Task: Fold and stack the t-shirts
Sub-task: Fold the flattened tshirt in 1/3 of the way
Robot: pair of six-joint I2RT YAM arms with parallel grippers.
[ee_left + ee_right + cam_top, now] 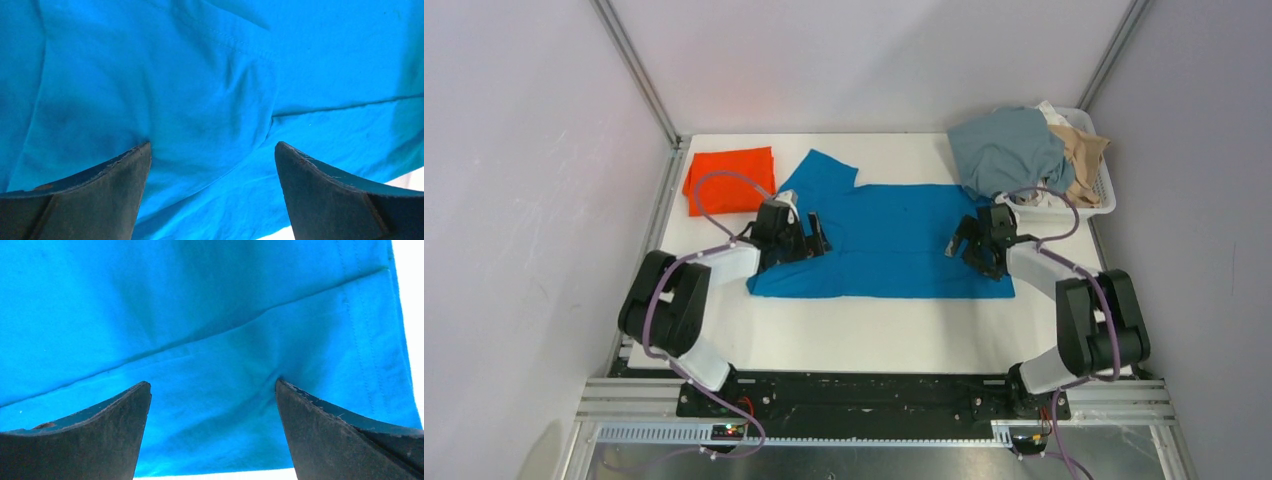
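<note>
The blue t-shirt [200,315] is filling nearly the whole view, lying spread beneath the right gripper [212,385]. The gripper's two dark fingers [100,435] are standing wide apart over the shirt, with only blue cloth showing between them. A folded edge is running across the shirt just beyond the fingertips, slanting from low on one side to high on the other. Soft wrinkles are fanning out across the shirt from one fingertip, though whether it is pressing on the cloth is unclear. Two rows of hem stitching are following the shirt's side edge. The white table [407,300] is showing just past that edge, and again as a thin strip past the shirt's near edge.
</note>
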